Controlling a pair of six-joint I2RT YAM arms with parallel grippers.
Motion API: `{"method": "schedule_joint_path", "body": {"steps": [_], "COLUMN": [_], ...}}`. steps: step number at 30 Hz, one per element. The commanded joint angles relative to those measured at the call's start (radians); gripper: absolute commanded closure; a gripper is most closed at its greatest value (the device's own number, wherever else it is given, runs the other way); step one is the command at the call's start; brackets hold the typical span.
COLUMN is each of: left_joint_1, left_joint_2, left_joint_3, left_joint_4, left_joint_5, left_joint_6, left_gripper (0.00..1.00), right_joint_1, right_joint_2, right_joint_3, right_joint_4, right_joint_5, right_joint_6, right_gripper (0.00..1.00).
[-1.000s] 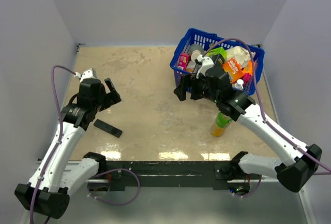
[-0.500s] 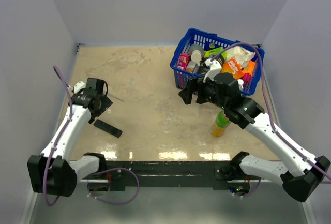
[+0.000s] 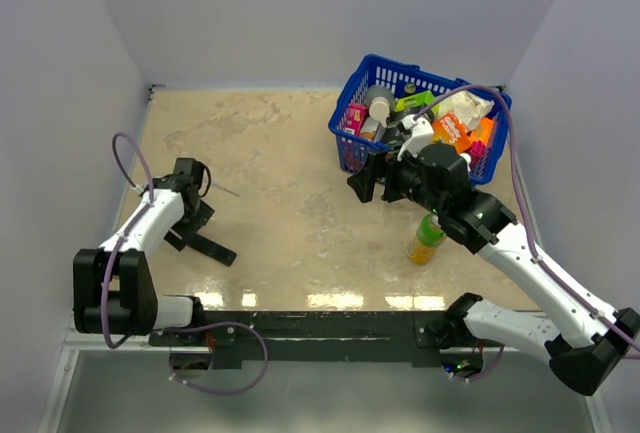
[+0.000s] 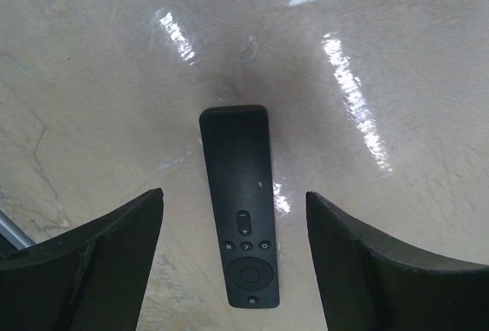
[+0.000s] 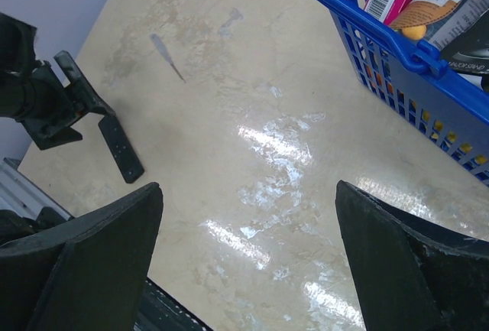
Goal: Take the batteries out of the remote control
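Observation:
The remote control (image 4: pixel 237 201) is a slim black bar lying flat on the beige table with its button face up, so no recess shows. It also shows in the top view (image 3: pixel 212 248) and in the right wrist view (image 5: pixel 121 147). My left gripper (image 4: pixel 233 195) is open and hovers just above the remote's button end, one finger on each side, not touching; in the top view the left gripper (image 3: pixel 190 225) is at the table's left. My right gripper (image 3: pixel 362 183) is open and empty in the air by the basket, and its fingertips (image 5: pixel 114 232) frame bare table. The batteries are hidden.
A blue basket (image 3: pixel 350 88) full of packets stands at the back right, its rim in the right wrist view (image 5: pixel 359 17). A green and orange bottle (image 3: pixel 427 238) stands under the right arm. A thin grey stick (image 3: pixel 226 191) lies behind the left gripper.
My left arm has folded back to the left and its gripper has come down over the remote's near end. My right gripper has shifted slightly right.

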Motion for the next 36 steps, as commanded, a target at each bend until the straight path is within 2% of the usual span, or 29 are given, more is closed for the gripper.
{"method": "schedule_joint_path", "body": {"steps": [1,14,20,23,31,33,36], "left_joint_1": [0.027,0.032,0.032,0.032,0.032,0.032,0.032], "left_joint_2": [0.041,0.11,0.13,0.133,0.083,0.058,-0.006], "left_joint_3": [-0.043,-0.095,-0.11,-0.123,-0.129,-0.127,-0.127], "left_joint_4": [0.075,0.138,0.143,0.144,0.137,0.149,0.187], "left_joint_5": [-0.003,0.008,0.026,0.051,0.105,0.126,0.18], "left_joint_6": [-0.044,-0.061,-0.087,-0.101,-0.098,-0.078,-0.014], "left_gripper": [0.21,0.21,0.25,0.29,0.54,0.61,0.66], "right_joint_1": [0.001,0.003,0.001,0.001,0.001,0.001,0.001], "right_joint_2": [-0.028,-0.026,-0.054,-0.057,-0.063,-0.066,-0.075], "right_joint_3": [0.008,0.002,-0.017,-0.015,-0.014,-0.018,-0.043], "right_joint_4": [0.026,0.028,0.038,0.038,0.061,0.077,0.133], "right_joint_5": [-0.007,-0.014,-0.031,-0.031,-0.125,-0.158,-0.223], "right_joint_6": [0.008,0.0,-0.029,-0.034,-0.04,-0.04,-0.031], "right_gripper": [0.03,0.03,0.03,0.03,0.05,0.05,0.05]}}
